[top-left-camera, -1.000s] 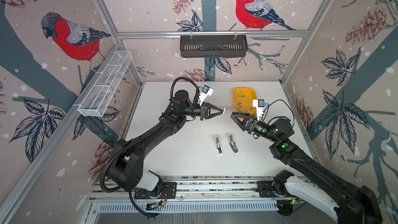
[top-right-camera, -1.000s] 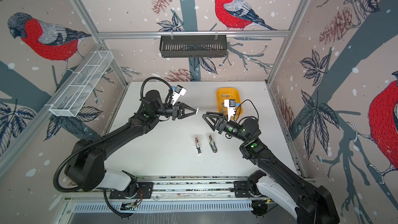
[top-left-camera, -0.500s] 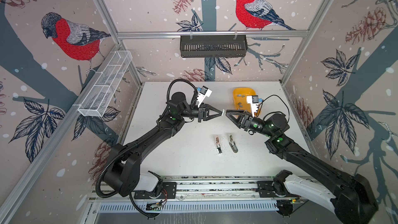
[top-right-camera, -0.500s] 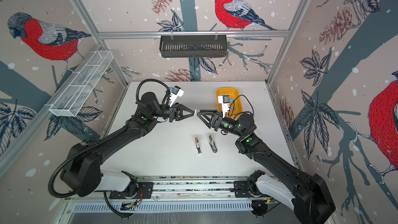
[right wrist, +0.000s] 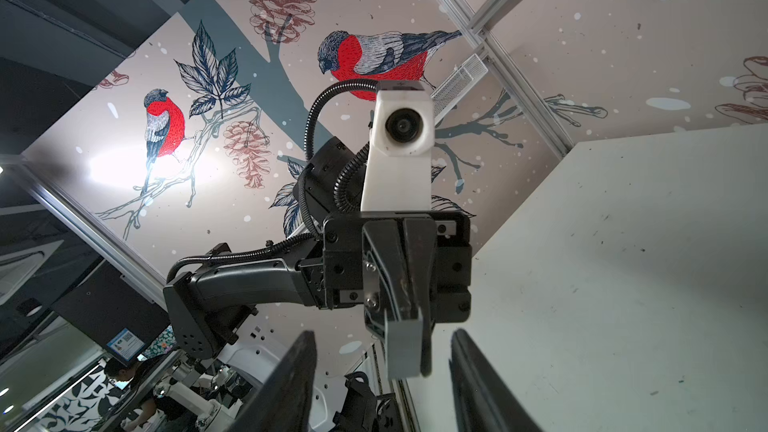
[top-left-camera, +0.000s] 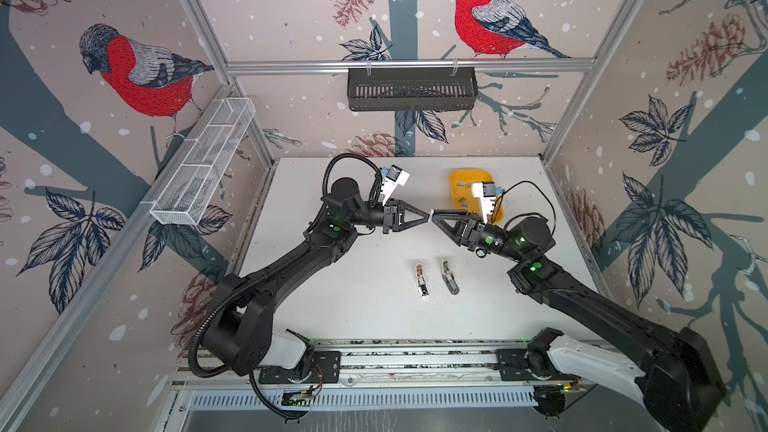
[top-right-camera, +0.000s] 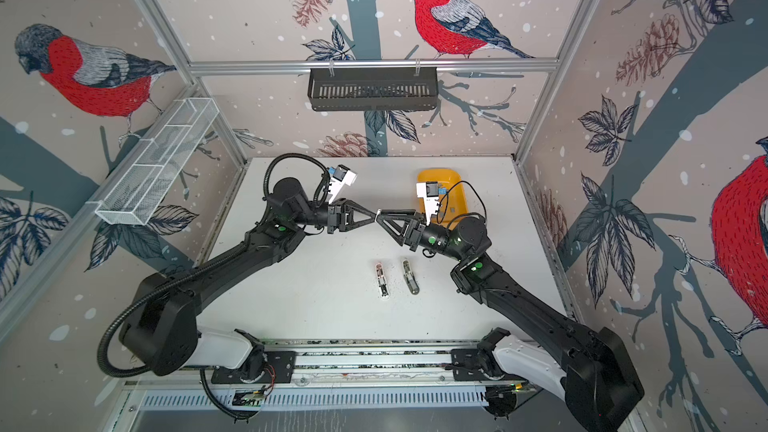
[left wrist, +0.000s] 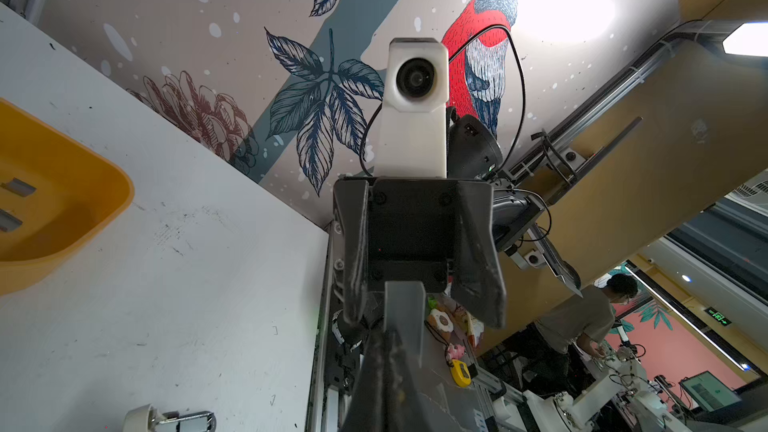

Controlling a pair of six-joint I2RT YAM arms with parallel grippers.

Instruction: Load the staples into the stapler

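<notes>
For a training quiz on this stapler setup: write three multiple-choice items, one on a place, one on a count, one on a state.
1. The yellow tray sits: A) on the table's far side, toward the right; B) at its near left corner; C) on the back wall.
2. Small stapler pieces lying on the table: A) one; B) two; C) four.
3. The left gripper is: A) wide open; B) resting on the table; C) shut on a staple strip.
Key: 1A, both top views show it there; 2B, two lie side by side; 3C, its fingers pinch the grey strip in mid-air.
</notes>
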